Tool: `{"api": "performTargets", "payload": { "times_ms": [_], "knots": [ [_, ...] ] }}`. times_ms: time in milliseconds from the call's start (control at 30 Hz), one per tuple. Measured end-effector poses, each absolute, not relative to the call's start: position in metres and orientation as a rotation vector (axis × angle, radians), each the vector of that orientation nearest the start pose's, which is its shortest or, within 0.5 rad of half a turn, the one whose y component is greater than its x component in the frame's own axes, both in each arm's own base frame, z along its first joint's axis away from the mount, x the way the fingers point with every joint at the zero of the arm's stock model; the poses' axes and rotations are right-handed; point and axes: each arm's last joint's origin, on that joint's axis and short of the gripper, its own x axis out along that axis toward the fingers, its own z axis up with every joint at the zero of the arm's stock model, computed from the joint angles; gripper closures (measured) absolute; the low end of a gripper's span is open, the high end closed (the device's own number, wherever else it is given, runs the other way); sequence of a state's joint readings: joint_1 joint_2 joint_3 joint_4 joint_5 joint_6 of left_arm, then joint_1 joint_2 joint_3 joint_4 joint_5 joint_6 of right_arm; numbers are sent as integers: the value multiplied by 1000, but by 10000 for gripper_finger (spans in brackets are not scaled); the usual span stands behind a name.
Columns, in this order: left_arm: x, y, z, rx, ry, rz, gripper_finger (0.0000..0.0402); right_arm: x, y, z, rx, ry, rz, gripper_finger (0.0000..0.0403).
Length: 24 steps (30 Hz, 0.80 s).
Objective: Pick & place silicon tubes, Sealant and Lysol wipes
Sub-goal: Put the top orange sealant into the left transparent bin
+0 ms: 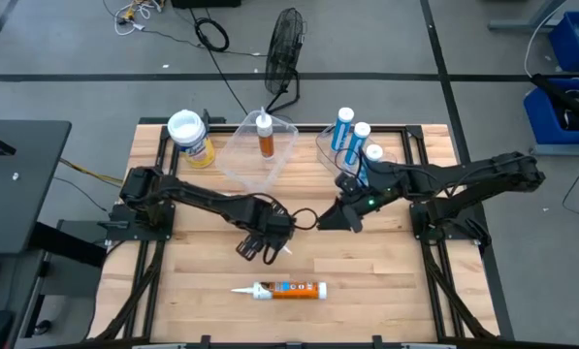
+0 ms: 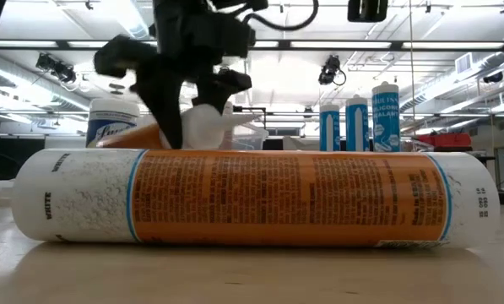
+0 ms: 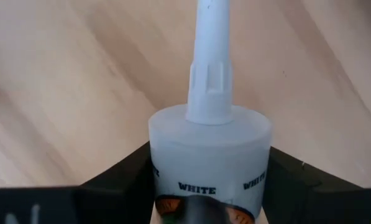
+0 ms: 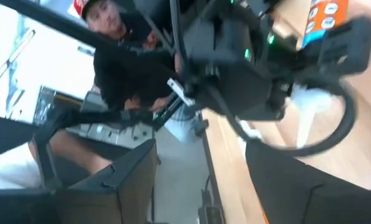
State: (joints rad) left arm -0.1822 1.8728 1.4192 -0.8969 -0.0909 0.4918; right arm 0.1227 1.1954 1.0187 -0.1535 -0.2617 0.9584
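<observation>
My left gripper [image 1: 263,242] is over the middle of the table, shut on a white and orange sealant tube [image 3: 210,149] whose nozzle [image 1: 287,250] sticks out toward the right. A second orange tube [image 1: 287,289] lies on its side near the front edge and fills the low view. The yellow Lysol wipes canister [image 1: 192,138] stands at the far left. One orange tube [image 1: 265,136] stands in a clear bin. Three blue tubes [image 1: 355,136] stand at the far right. My right gripper [image 1: 345,219] hangs open right of centre, with nothing between its fingers [image 4: 129,180]. My left gripper pinches the tube's white shoulder end [image 3: 173,180], just behind the nozzle, between its two fingers [image 3: 120,180]. The fingers come steeply from above and lie across the tube. In the low view the tube [image 2: 197,127] is raised and nearly level, with its nozzle toward the right.
Two clear bins [image 1: 241,155] [image 1: 330,145] stand along the far edge. A fan [image 1: 284,44] and cables lie on the floor beyond the table, and blue crates [image 1: 570,58] stand at the right. A person [image 4: 114,56] shows behind the table in the right wrist view.
</observation>
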Motion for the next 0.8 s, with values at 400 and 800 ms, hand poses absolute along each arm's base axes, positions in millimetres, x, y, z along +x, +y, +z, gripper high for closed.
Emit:
{"api": "performTargets", "payload": {
  "times_ms": [400,800],
  "knots": [
    [376,-70,264,361,1211,-219,178,211,43,340,748,608,123,165],
    [396,-47,355,47,891,18,178,151,42,358,619,539,46,255]
  ]
}}
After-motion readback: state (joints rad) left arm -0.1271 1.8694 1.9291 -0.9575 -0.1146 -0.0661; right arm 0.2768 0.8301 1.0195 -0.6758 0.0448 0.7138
